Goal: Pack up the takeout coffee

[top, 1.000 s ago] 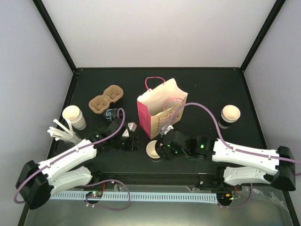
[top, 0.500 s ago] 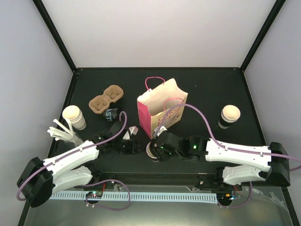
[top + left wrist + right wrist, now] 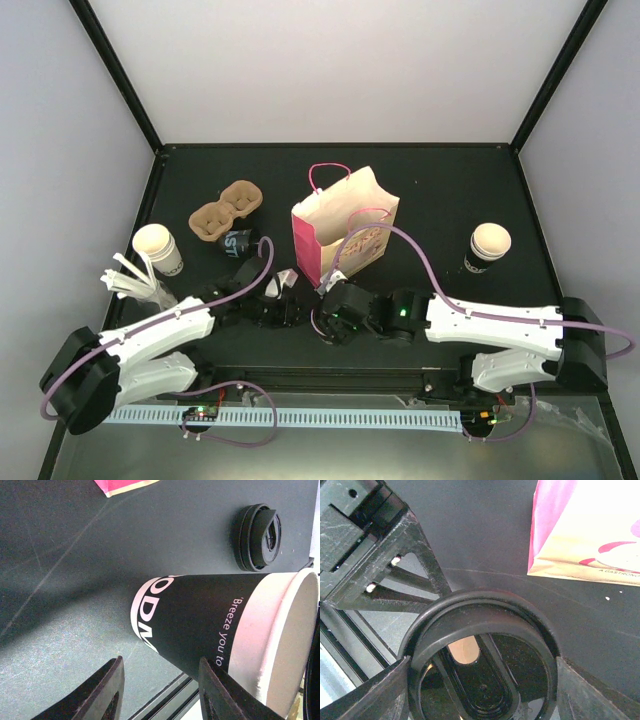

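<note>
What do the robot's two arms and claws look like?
The left arm and right arm have white shells over black joints and chunky black shoulder blocks. A purple cable loops along each. Green lights glow near the right wrist. The left claw and right claw each have two flat black fingers.

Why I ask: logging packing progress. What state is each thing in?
centre cup: upright, beside the left gripper's fingers; not gripped.
lid: held in the right gripper, over that cup.
left cup: upright, no lid.
right cup: upright, no lid.
tray: both pockets empty.
paper bag: standing, mouth open.
spare lid: loose on the table.
</note>
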Controlling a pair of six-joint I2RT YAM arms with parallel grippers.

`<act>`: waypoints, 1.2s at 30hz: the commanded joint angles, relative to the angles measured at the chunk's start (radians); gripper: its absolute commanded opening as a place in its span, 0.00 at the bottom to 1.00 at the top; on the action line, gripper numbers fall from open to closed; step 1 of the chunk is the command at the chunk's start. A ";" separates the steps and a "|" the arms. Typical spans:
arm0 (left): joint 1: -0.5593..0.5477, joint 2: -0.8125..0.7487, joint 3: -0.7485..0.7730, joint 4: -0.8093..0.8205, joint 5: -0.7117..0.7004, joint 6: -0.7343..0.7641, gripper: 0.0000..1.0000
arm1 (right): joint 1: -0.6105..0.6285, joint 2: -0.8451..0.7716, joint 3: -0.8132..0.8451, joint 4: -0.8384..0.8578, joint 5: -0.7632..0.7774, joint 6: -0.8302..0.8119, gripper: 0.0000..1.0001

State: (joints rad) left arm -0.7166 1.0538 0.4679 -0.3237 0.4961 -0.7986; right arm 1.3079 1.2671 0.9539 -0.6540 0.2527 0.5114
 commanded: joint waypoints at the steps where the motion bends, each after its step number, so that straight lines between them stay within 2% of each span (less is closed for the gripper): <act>1: 0.003 0.021 0.000 0.045 0.040 -0.008 0.43 | 0.010 0.019 0.027 0.030 0.020 -0.016 0.70; 27: 0.001 0.044 -0.004 0.056 0.050 -0.010 0.43 | 0.033 0.153 0.015 0.030 -0.026 -0.036 0.71; 36: 0.016 -0.072 -0.004 -0.015 -0.009 -0.022 0.42 | 0.034 0.155 -0.057 0.036 -0.088 -0.012 0.70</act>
State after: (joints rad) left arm -0.7132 1.0504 0.4568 -0.3195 0.5026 -0.8082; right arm 1.3247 1.3758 0.9646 -0.6067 0.2916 0.4717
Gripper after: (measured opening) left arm 0.424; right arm 0.739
